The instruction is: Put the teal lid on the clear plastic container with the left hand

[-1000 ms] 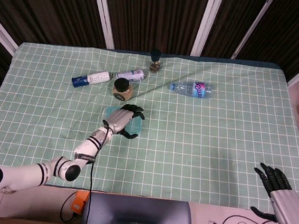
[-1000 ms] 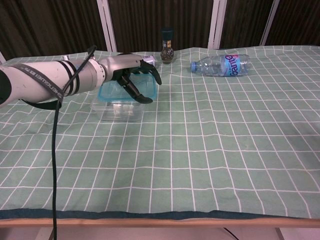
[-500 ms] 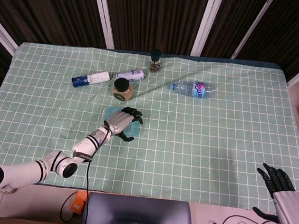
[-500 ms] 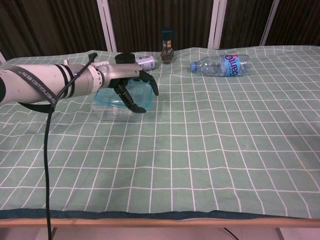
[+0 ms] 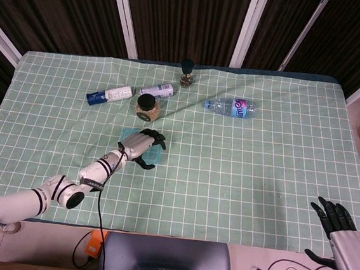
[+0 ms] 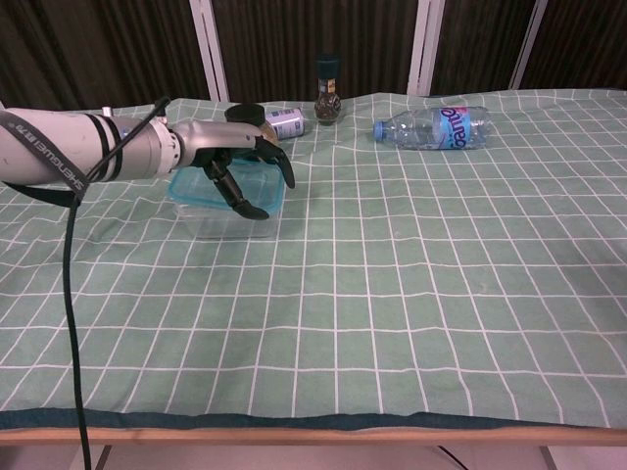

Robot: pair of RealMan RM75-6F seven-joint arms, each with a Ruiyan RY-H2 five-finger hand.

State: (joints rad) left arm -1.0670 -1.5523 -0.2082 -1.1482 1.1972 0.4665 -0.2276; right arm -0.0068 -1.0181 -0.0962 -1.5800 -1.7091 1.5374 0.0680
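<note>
A teal lid (image 6: 192, 186) lies on top of the clear plastic container (image 6: 221, 222), left of the table's middle, and juts a little past the container's left side. My left hand (image 6: 241, 166) grips the lid, fingers spread over its top and thumb at its near edge. The head view shows the same hand (image 5: 142, 146) covering most of the lid (image 5: 126, 134). My right hand (image 5: 338, 231) hangs off the table's near right corner, fingers spread, holding nothing.
Behind the container stand a black-capped spice jar (image 5: 147, 106) and a pepper grinder (image 6: 329, 91). A blue-and-white bottle (image 5: 110, 94) and a can (image 5: 157, 90) lie on their sides nearby. A water bottle (image 6: 436, 127) lies further right.
My left hand has drawn back to the left and toward me, and the teal lid shifted left with it over the container. The right hand barely moved.
</note>
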